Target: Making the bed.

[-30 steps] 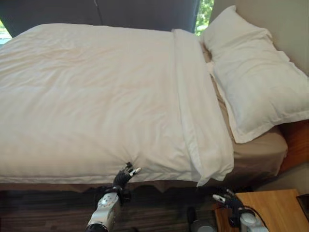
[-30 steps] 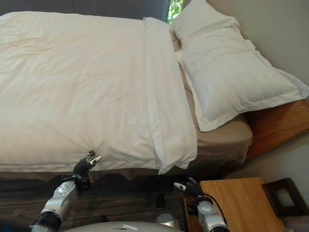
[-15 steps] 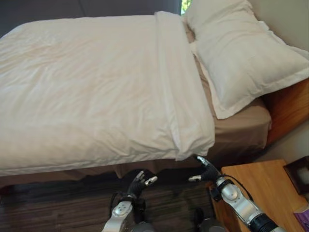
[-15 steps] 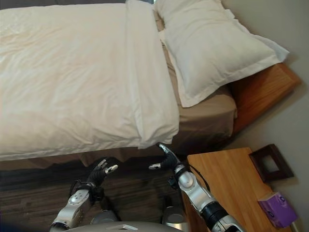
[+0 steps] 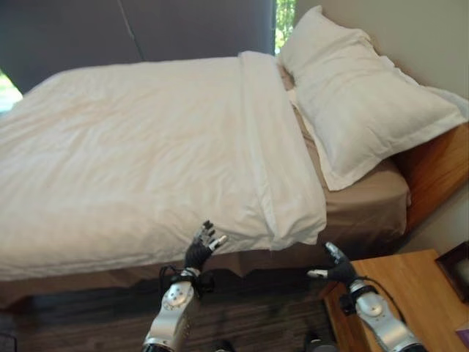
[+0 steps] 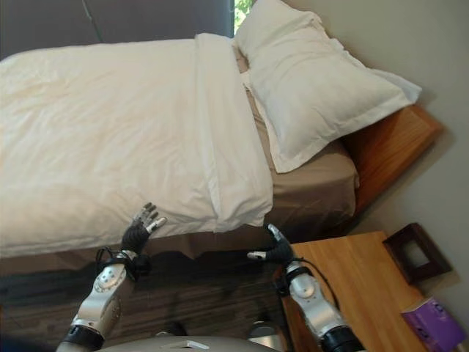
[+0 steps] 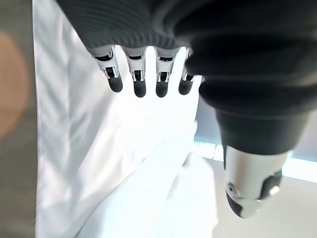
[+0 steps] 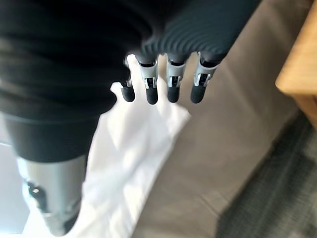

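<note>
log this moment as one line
left hand: open, at duvet edge | right hand: open, below folded corner | pillow: at headboard

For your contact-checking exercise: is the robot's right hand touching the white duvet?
Apart. In the right eye view the right hand hangs open below the white duvet corner, with dark gap between.

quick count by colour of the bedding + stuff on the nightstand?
White: 3, the duvet and 2 stacked pillows, the top pillow and the lower pillow.
Tan: 1, the fitted sheet.
Dark: 1, the frame on the nightstand.
Purple: 1, the box.
Total: 6.
</note>
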{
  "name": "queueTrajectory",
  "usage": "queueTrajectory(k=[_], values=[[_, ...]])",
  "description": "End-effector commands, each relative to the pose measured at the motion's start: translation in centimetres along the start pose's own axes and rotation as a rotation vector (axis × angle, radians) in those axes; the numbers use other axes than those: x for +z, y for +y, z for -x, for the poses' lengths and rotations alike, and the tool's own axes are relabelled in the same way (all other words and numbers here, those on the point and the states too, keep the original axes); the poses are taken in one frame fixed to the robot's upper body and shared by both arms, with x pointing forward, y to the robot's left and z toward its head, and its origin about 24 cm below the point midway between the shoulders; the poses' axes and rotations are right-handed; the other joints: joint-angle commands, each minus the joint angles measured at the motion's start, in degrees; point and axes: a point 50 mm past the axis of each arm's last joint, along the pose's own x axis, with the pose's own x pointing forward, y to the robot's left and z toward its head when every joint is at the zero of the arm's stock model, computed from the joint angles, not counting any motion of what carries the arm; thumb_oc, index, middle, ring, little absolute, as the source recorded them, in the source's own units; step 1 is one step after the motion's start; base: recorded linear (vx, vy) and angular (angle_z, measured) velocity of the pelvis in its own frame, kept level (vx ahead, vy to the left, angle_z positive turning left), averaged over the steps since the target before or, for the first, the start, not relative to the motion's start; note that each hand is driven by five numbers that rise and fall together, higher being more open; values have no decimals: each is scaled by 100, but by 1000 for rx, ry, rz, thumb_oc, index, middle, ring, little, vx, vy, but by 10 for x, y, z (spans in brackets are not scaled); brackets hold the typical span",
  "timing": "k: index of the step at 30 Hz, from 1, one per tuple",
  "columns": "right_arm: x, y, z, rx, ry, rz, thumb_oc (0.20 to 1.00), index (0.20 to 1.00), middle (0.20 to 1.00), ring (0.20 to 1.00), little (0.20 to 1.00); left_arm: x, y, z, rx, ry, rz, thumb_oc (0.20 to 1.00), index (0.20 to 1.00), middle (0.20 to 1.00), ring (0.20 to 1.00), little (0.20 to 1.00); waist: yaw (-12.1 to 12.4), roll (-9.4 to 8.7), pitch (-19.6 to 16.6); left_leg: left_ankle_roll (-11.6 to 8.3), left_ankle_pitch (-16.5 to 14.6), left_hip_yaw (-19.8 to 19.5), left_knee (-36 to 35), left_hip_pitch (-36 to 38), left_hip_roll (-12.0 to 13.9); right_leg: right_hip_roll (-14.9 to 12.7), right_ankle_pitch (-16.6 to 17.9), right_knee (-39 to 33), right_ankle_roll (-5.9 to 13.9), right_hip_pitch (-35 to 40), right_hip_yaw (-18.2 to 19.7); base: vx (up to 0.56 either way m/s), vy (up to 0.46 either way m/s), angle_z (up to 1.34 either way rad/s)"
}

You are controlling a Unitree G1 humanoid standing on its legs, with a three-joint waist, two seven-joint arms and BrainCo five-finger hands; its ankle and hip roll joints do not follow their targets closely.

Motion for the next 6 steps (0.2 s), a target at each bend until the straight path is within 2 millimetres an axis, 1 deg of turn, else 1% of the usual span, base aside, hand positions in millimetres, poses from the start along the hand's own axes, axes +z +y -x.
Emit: queueTrajectory(k=[1,6], values=[[42,-20,-14,-106,-171,-29,1000,1000,1000,1000,1000,18,-5,-2,-35,-93,-43,1000,1000,1000,1000,1000,-11,62,28,-480,153,17,42,491,565,142,-4,9,-27,-200,-2,12,-4,4],[45,-23,-11,-121,-186,-43,1000,1000,1000,1000,1000,14,0,1,-11,-74,-37,1000,1000,1000,1000,1000,-1,64,2,-488,191,13,20,511,589,148,-3,-7,-27,-167,-37,-1,1,5]])
